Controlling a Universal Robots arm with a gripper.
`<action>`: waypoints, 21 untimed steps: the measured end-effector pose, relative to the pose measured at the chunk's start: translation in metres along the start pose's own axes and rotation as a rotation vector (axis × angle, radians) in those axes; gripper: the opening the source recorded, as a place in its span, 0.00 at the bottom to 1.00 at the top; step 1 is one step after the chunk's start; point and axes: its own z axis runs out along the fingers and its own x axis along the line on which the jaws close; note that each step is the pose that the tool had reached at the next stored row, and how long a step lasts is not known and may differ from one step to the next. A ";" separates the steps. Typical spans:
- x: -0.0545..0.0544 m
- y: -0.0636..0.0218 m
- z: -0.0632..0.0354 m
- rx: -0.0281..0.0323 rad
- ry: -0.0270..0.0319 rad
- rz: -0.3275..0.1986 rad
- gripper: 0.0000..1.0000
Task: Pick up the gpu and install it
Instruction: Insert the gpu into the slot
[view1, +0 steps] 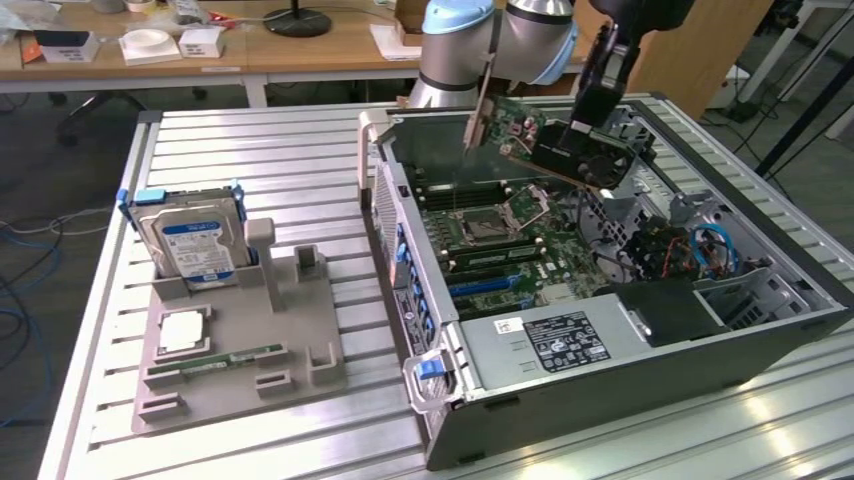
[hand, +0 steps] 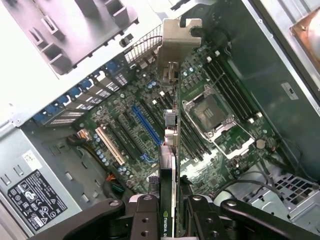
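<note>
The gpu (view1: 527, 140) is a green card with a black cooler and a silver bracket. It hangs tilted above the open computer case (view1: 747, 350), over the motherboard (view1: 507, 240). My gripper (view1: 587, 135) is shut on its upper edge near the cooler. In the wrist view the gpu (hand: 169, 150) appears edge-on between my fingers (hand: 145, 215), its bracket pointing at the case's rear wall. It is clear of the board, above the blue expansion slot (hand: 145, 125) and the black slots beside it.
A grey fixture (view1: 267, 370) at the exterior view's left holds a hard drive (view1: 194, 245), a processor (view1: 180, 330) and a memory stick (view1: 214, 360). Inside the case sit the power supply (view1: 561, 340), the processor socket (hand: 210, 112) and loose cables (view1: 701, 250).
</note>
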 end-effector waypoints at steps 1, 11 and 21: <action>0.000 0.0000 0.0001 -0.0002 0.0004 -0.008 0.26; 0.000 0.0002 0.0008 -0.0020 0.0037 -0.085 0.26; -0.001 0.0003 0.0015 -0.0039 0.0071 -0.166 0.26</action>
